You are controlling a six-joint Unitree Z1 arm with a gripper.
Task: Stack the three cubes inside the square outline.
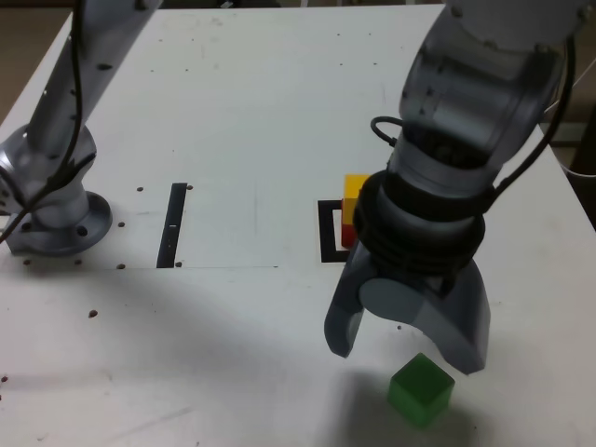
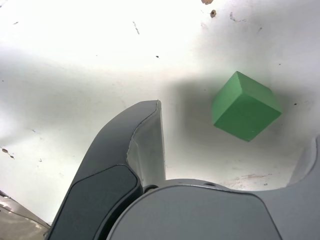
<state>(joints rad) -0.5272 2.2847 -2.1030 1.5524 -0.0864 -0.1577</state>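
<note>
The big white table [image 1: 242, 112] holds everything. The grey arm's claw [image 1: 408, 349] hangs over it with its two jaws spread wide apart, holding nothing. Behind the claw is the square outline [image 1: 330, 233] of black tape, partly hidden by the arm. Inside it stands the yellow cube [image 1: 354, 186] on top of the red cube [image 1: 347, 231]. The green cube [image 1: 421, 389] sits alone on the table, just in front of the claw's tips and not touching them, turned a bit cornerwise.
</note>
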